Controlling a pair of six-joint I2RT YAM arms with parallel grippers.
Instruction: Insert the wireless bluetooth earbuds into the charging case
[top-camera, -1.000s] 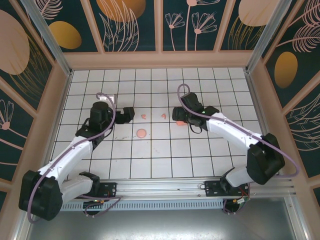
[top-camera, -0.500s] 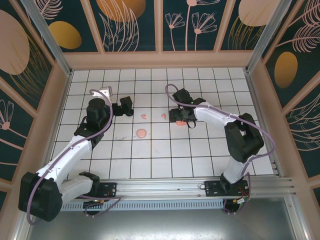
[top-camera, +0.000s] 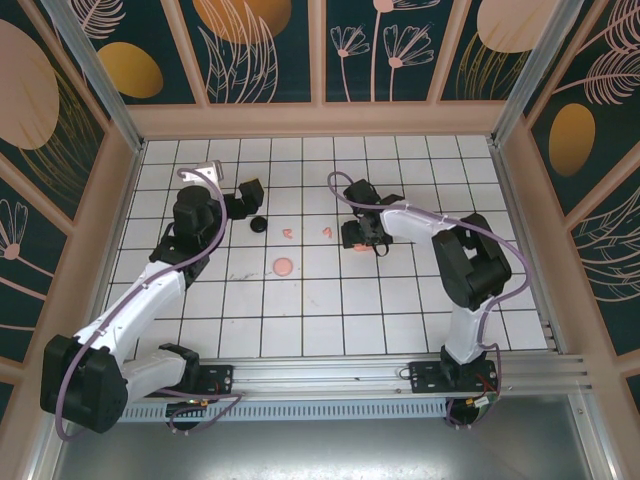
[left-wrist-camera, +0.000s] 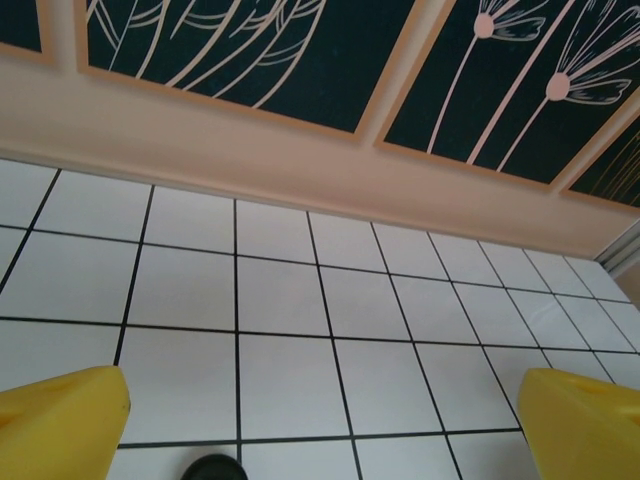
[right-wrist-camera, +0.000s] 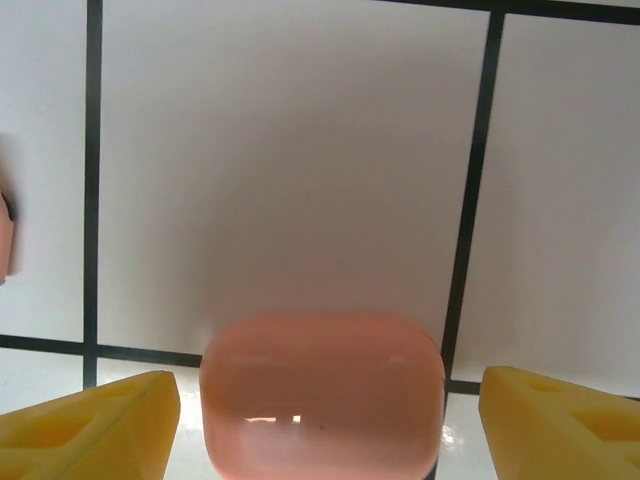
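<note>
Two tiny coral-pink earbuds (top-camera: 288, 232) (top-camera: 326, 231) lie apart on the white grid table, one of them an earbud (right-wrist-camera: 4, 240) at the left edge of the right wrist view. A coral-pink charging case (right-wrist-camera: 322, 395), rounded and closed, rests on the table just right of them (top-camera: 355, 244). My right gripper (right-wrist-camera: 320, 425) is open astride it, with a gap at each yellow fingertip (right-wrist-camera: 90, 425); from above it is over the case (top-camera: 358, 236). My left gripper (top-camera: 245, 197) is wide open (left-wrist-camera: 325, 430) and holds nothing. A small black object (top-camera: 258, 222) (left-wrist-camera: 213, 468) lies just in front of it.
A flat round coral piece (top-camera: 284, 266) lies on the table nearer the arms, below the earbuds. The back wall rail (left-wrist-camera: 300, 170) runs beyond the left gripper. Patterned walls enclose the table on three sides.
My left gripper has drawn back toward the far left, uncovering the black object on the table. The right arm has swung its elbow inward while its gripper stayed over the coral case.
</note>
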